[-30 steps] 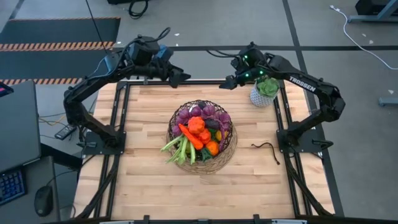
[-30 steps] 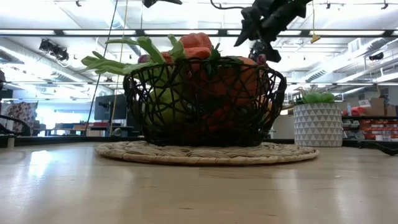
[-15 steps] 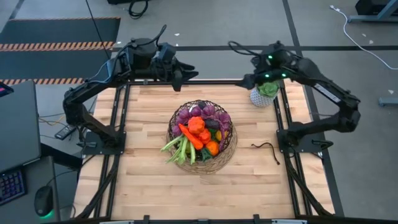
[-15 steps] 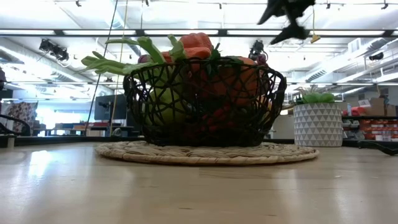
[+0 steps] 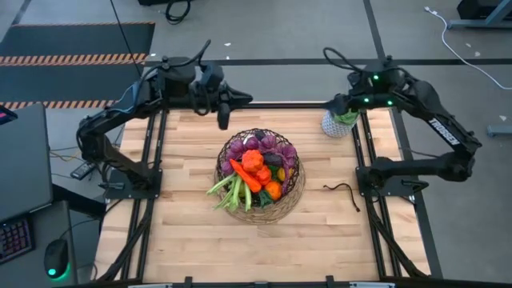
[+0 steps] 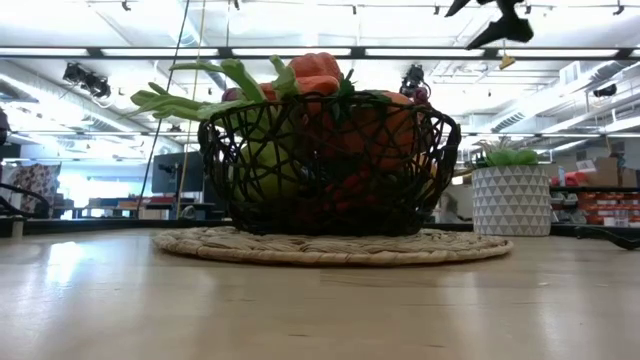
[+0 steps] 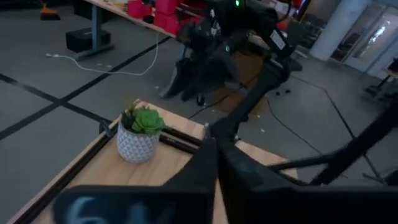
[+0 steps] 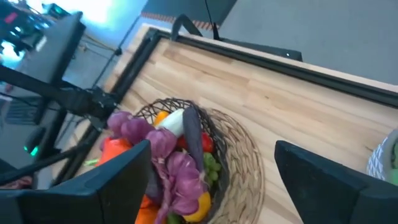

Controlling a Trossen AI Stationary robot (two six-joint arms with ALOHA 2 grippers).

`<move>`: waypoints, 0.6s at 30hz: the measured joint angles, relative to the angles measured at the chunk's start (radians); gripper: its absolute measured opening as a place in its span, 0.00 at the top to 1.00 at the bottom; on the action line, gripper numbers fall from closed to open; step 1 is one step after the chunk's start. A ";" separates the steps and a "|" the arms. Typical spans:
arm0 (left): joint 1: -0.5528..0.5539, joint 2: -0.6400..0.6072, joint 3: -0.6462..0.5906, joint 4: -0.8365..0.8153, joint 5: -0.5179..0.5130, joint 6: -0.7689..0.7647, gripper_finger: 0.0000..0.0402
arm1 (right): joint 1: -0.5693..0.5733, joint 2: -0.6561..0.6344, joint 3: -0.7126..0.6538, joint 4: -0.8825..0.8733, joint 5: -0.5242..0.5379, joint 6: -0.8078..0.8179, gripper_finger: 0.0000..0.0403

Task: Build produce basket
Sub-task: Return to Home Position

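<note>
The dark wire basket (image 5: pixel 260 174) stands on its tan wicker base at the table's middle, heaped with produce: purple onions (image 5: pixel 262 144), orange and red peppers (image 5: pixel 254 162), and green stalks (image 5: pixel 228 192) that stick out over its near-left rim. In the low view the basket (image 6: pixel 330 165) fills the centre. My left gripper (image 5: pixel 244 99) hovers high over the far edge, left of the basket, shut on nothing (image 7: pixel 214 149). My right gripper (image 5: pixel 332 104) hangs high by the far right, open, with nothing between its fingers (image 8: pixel 212 149).
A white patterned pot with a green plant (image 5: pixel 341 120) stands at the far right corner, just below my right gripper. A short black cord (image 5: pixel 342 190) lies on the wood right of the basket. Bare table shows near, left and right of the basket.
My left gripper has shut with nothing in it, staying over the far edge. My right gripper has drawn back from the basket toward the table's right edge and has risen, staying open. The basket and produce have not moved.
</note>
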 joint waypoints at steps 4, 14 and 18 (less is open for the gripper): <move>-0.025 -0.048 -0.021 -0.033 -0.074 0.016 0.98 | 0.000 -0.055 -0.018 0.007 0.002 0.039 0.22; -0.064 -0.403 -0.820 0.737 -0.162 -0.226 0.99 | 0.045 -0.281 -0.308 0.294 -0.049 0.191 0.65; -0.062 -0.518 -1.046 0.954 -0.166 -0.297 0.99 | 0.048 -0.372 -0.450 0.450 -0.073 0.260 0.81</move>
